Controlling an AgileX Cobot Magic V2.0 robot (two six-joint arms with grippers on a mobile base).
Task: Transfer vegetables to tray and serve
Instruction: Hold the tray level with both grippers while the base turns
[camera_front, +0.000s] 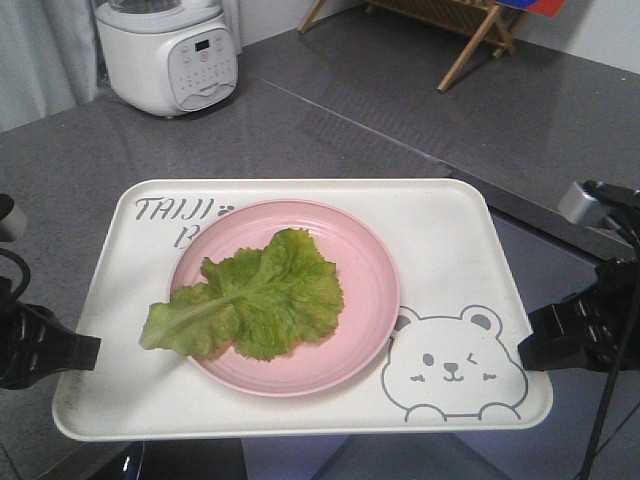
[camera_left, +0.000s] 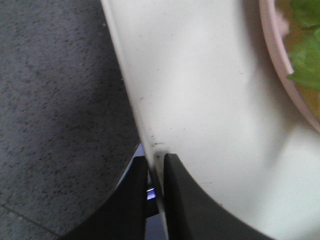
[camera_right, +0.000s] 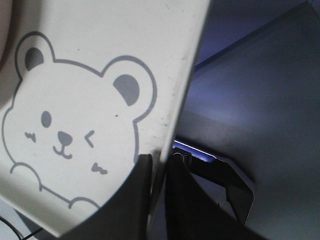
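Two clamps hold the tray (camera_front: 450, 225): left gripper (camera_front: 88, 350) and right gripper (camera_front: 528, 345) are each closed on a short rim, with the lettuce (camera_front: 262, 292) lying on the plate (camera_front: 365, 265) at tray centre, so serving is judged under way and next requires level, synchronised travel.

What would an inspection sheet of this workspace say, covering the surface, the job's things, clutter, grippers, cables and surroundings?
Surface: grey speckled countertop, with a seam running across it.
Job's things: lettuce leaf lies on the pink plate, its stem end hanging over the rim; the plate sits on the cream tray, partly covering the lettering.
Clutter: white kitchen appliance at the counter's far left.
Grippers: left gripper shut on the tray's left edge; right gripper shut on its right edge, beside the bear drawing.
Cables: black cable by the right gripper; another by the left arm.
Surroundings: wooden stand legs at the back of the counter.
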